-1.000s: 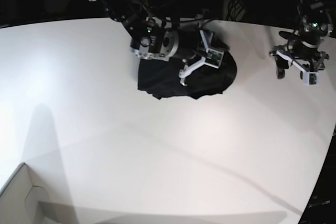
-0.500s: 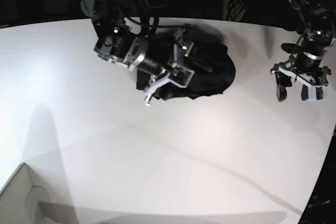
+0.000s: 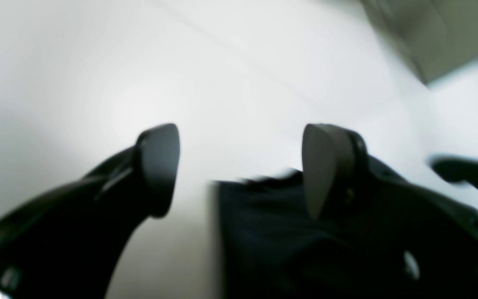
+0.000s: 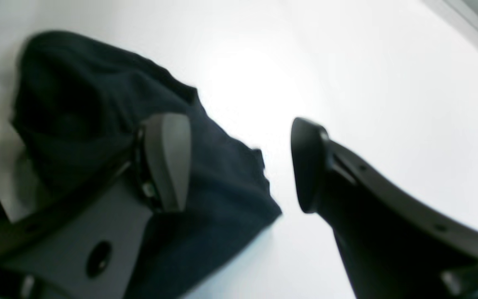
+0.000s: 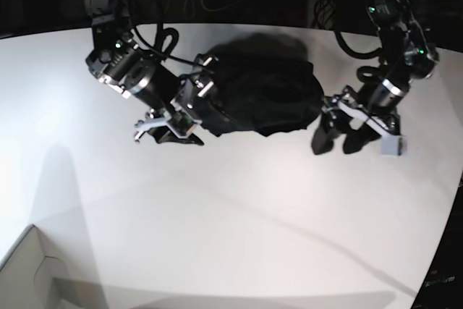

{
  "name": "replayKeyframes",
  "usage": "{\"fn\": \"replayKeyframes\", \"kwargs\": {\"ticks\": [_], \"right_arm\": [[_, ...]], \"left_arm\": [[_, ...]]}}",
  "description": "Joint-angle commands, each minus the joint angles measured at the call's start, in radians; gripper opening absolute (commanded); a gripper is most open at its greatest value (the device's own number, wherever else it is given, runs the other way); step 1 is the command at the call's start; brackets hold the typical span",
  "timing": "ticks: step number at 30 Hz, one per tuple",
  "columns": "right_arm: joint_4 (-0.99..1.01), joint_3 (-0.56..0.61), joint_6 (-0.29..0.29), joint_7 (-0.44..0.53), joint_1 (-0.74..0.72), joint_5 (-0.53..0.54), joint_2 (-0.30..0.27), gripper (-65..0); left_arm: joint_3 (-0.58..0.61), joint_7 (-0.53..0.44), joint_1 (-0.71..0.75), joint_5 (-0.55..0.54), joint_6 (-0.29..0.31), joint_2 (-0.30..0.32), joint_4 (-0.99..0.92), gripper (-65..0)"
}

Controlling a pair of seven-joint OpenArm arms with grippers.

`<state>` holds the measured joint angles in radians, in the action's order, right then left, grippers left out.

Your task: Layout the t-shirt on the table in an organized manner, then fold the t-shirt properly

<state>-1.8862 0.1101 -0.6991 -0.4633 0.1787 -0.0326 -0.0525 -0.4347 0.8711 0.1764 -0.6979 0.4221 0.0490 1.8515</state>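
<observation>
- The t-shirt [image 5: 264, 95] lies in a dark bunched heap on the far middle part of the table [image 5: 239, 229], between the two arms.
- The right gripper [image 5: 168, 129] is at the heap's near left edge, well above the tabletop. Its jaws are spread apart with nothing between them.
- In the right wrist view the shirt [image 4: 98, 124] sits behind and under one finger [image 4: 168, 160], while the other finger [image 4: 309, 166] is over bare white surface. I cannot tell whether the first finger touches the cloth.
- The left gripper [image 5: 340, 135] hangs just beside the heap's right edge, pointing down at the table. Its jaws are also spread wide and hold nothing.
- In the left wrist view, which is blurred, one finger [image 3: 326, 166] stands in front of the dark fabric [image 3: 272, 232] and the other finger [image 3: 160, 166] is over bare table [image 3: 239, 74].
- A white box corner [image 5: 25, 269] shows at the near left of the base view, well apart from the shirt.
</observation>
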Motion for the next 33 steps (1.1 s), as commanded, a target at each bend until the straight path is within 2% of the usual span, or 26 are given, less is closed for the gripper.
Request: {"fn": "replayKeyframes", "kwargs": {"ticks": [1, 6, 11, 14, 17, 22, 30, 33], "right_arm": [[-0.017, -0.006, 0.001, 0.027, -0.002, 0.017, 0.001, -26.4], [-0.019, -0.043, 0.001, 0.022, 0.005, 0.017, 0.000, -26.4], [-0.020, -0.060, 0.001, 0.024, 0.017, 0.017, 0.000, -26.4], [-0.023, -0.060, 0.001, 0.021, 0.020, 0.017, 0.001, -26.4], [-0.022, -0.059, 0.001, 0.021, 0.020, 0.017, 0.001, -26.5], [-0.020, -0.057, 0.001, 0.021, 0.020, 0.015, 0.001, -26.5], [-0.025, -0.057, 0.001, 0.021, 0.018, 0.015, 0.001, -26.5], [-0.025, -0.057, 0.001, 0.021, 0.018, 0.015, 0.001, -26.5]], "left_arm": [[0.024, -0.016, -0.005, -0.001, 0.004, 0.001, 0.006, -20.1], [0.135, -0.017, -0.007, 0.113, 0.004, 0.002, -0.098, -20.1], [0.069, -0.017, -0.007, 0.217, 0.005, 0.012, -0.220, -20.1], [0.043, -0.022, -0.016, 0.223, 0.005, 0.047, -0.298, -20.1], [0.032, -0.072, -0.038, 0.220, 0.005, 0.076, -0.350, -20.1], [0.030, -0.112, -0.036, 0.220, 0.005, 0.105, -0.347, -20.2], [0.037, -0.111, -0.016, 0.218, 0.005, 0.091, -0.255, -20.2], [0.032, -0.111, -0.013, 0.185, 0.005, 0.070, -0.214, -20.2]]}}
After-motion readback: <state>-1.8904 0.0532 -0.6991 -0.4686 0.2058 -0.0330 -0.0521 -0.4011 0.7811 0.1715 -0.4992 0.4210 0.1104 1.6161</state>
